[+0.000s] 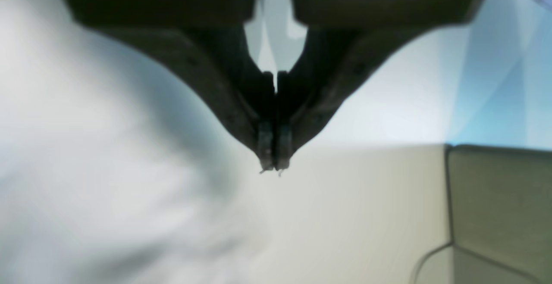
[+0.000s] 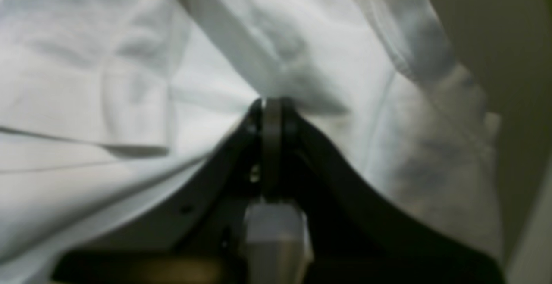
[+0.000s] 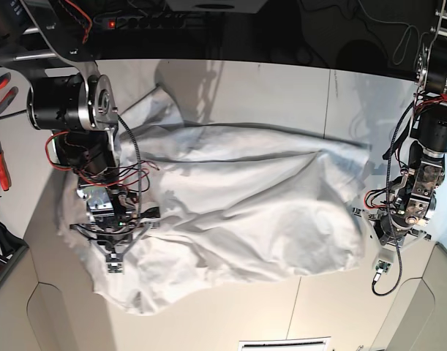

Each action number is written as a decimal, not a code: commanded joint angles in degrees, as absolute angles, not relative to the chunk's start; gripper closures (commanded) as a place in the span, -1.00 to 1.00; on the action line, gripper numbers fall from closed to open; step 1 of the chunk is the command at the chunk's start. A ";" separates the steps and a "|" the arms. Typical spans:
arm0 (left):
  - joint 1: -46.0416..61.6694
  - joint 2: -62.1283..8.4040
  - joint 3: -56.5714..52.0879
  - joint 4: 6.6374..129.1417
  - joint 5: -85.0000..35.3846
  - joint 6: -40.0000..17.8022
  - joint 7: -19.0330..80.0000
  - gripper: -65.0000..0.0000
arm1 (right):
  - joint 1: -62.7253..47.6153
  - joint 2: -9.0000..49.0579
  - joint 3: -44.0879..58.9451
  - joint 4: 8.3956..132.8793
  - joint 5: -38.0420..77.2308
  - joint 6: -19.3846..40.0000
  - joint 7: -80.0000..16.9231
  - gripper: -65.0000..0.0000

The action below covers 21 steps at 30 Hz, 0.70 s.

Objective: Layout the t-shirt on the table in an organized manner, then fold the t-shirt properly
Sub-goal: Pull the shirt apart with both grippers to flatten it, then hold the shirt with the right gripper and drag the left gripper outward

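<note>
A large, plain white, soft cotton t-shirt (image 3: 238,212) is lying spread across the middle of a wide, flat, matte white table (image 3: 282,80), but it is lying loosely rather than neatly: the cloth is rumpled with long creases, its edges are wavy, and one sleeve is bunching up near the far left of the overhead view. No fold is showing anywhere, so the layout step looks only partly done and the folding has not begun. On the overhead view's left, the right gripper (image 2: 271,103) is sweeping over the shirt's fabric, its jaws closed on nothing, with cloth gathering around its tips. On the opposite side, just off the shirt's edge, the left gripper (image 1: 274,163) is sitting with its jaws pressed together on nothing but a few stray threads, holding no cloth, with bare tabletop beneath it. Smoothing, squaring and all folding are remaining, in my judgement.
</note>
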State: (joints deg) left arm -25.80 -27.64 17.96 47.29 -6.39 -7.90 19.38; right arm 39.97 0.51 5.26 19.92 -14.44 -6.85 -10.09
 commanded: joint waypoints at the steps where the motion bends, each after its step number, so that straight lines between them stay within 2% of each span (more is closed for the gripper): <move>1: -27.20 -28.40 17.65 48.03 -5.85 -6.00 17.76 1.00 | 40.60 0.64 6.81 20.14 -14.15 -7.05 -13.21 1.00; 3: -27.11 -28.25 17.65 48.03 -5.39 -3.81 16.86 1.00 | 40.56 0.43 8.73 21.39 -13.91 -6.11 -13.04 1.00; 6: -27.16 -28.08 17.65 48.05 -5.37 -1.48 14.33 1.00 | 40.47 -0.84 8.99 24.77 -13.87 -1.65 -13.15 1.00; 9: -27.16 -28.10 17.65 48.05 -5.61 -1.58 12.43 1.00 | 40.45 -3.44 8.97 29.12 -12.25 0.54 -13.82 1.00; 13: -27.33 -28.12 17.50 48.05 -7.57 -7.70 13.39 1.00 | 40.45 -7.75 8.43 35.20 -10.02 5.93 -15.77 1.00; 16: -27.29 -28.16 16.69 48.07 -8.45 -8.78 13.80 1.00 | 40.45 -8.62 4.03 38.96 -6.87 9.74 -17.91 1.00; 21: -27.29 -29.26 11.40 48.05 -8.73 -9.41 14.09 1.00 | 40.45 -8.60 -3.09 41.45 -11.55 6.52 -20.10 1.00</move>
State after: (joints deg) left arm -25.56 -28.14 11.70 47.29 -8.56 -9.39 15.03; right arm 38.57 -8.21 -2.96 40.29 -11.75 6.52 -21.28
